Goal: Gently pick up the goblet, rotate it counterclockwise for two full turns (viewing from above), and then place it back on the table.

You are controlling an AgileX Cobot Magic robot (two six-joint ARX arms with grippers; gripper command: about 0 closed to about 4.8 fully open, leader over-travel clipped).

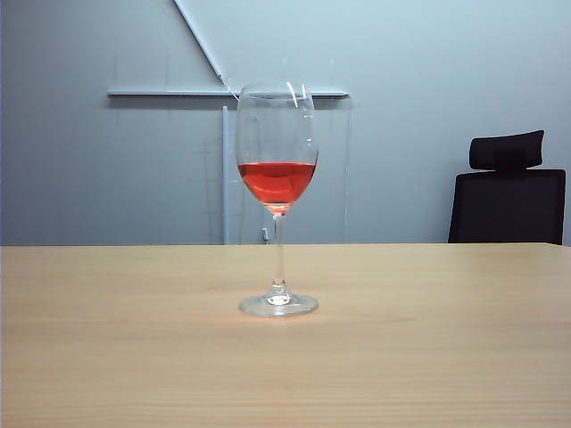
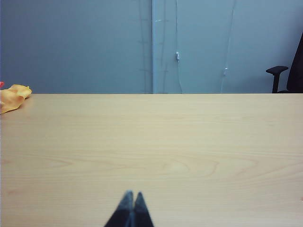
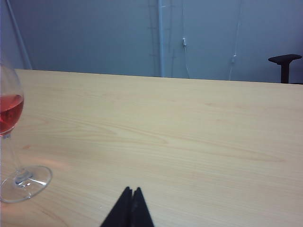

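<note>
The goblet [image 1: 277, 178] stands upright on the table [image 1: 446, 339] near its middle, a clear stemmed glass holding red liquid. No arm shows in the exterior view. In the right wrist view the goblet [image 3: 12, 142] appears at the frame's edge, well apart from my right gripper [image 3: 132, 190], whose fingers are pressed together with nothing between them. My left gripper [image 2: 132, 194] is shut too, empty, well above bare table [image 2: 189, 142]; the goblet is out of the left wrist view.
A crumpled yellow cloth [image 2: 13, 97] lies at the far table edge in the left wrist view. A black office chair [image 1: 508, 192] stands behind the table on the right. A grey wall with white rails runs behind.
</note>
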